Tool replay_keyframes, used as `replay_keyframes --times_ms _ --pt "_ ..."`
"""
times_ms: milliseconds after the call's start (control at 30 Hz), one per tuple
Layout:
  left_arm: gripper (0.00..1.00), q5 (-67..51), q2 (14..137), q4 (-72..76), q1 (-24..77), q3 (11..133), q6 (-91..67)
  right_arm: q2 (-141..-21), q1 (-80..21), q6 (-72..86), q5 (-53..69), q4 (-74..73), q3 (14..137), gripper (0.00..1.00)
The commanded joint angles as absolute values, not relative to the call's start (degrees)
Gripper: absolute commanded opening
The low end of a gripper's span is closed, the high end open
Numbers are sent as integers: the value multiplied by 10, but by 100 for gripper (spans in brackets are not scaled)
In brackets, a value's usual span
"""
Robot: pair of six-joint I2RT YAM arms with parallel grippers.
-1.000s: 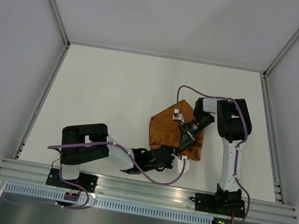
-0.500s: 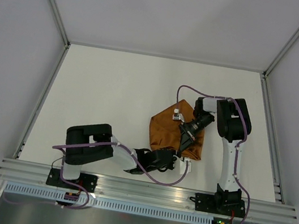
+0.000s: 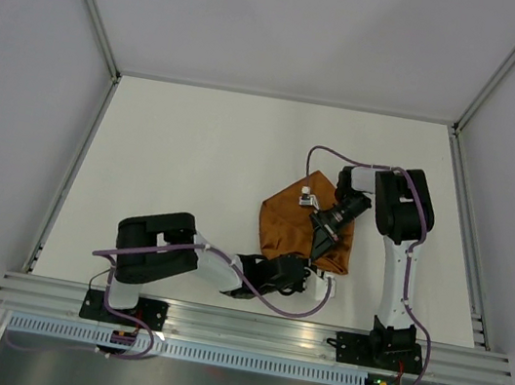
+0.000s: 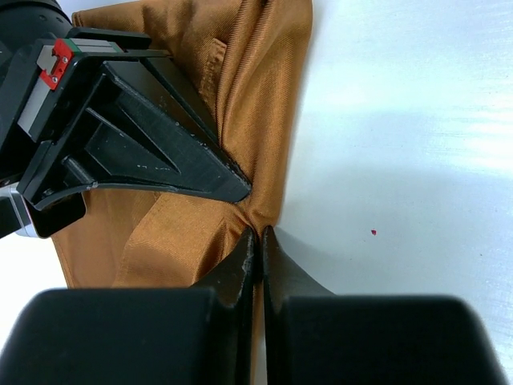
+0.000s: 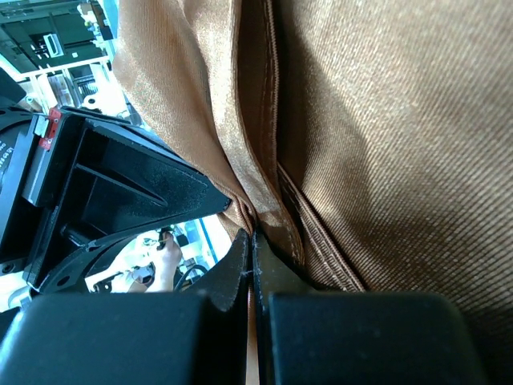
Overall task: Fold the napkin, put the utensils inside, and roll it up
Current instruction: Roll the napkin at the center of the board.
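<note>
The rust-orange napkin lies bunched and partly folded on the white table, right of the middle. At its near edge my left gripper is shut on a pinch of cloth; in the left wrist view the napkin gathers into the closed jaws of the left gripper. Just beside that spot, my right gripper comes down from the far side. It is shut on the same gathered edge, where the right gripper meets the napkin. No utensils are in sight.
Bare white tabletop spreads to the left and behind the cloth. An aluminium rail runs along the near edge, and grey walls with metal posts close in the sides. A tiny red speck marks the table.
My left gripper has stayed at the napkin's near edge and closed on the cloth. The right arm has stayed put, still gripping.
</note>
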State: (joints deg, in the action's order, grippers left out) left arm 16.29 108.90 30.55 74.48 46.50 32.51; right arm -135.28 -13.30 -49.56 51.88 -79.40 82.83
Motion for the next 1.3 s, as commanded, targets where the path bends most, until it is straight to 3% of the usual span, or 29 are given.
replay_keyframes --times_ms 0,133,300,600,700,1100,1267 --pt "2 136 1112 259 737 487 323 -1391 -136 -540 472 -708 825 0" --pt "2 116 1102 229 733 496 309 -1383 -136 -536 469 -706 825 0" --pt "2 70 1087 203 718 500 278 -1358 -133 -529 472 -703 824 8" --pt "2 -14 1077 129 686 530 231 -1304 -121 -526 489 -722 847 37" --pt "2 -39 1072 120 675 533 216 -1284 -114 -517 494 -721 857 41" --pt "2 -165 1056 112 604 537 140 -1168 -29 -405 501 -614 863 45" --pt "2 -228 1055 125 573 534 105 -1108 15 -431 499 -595 841 46"
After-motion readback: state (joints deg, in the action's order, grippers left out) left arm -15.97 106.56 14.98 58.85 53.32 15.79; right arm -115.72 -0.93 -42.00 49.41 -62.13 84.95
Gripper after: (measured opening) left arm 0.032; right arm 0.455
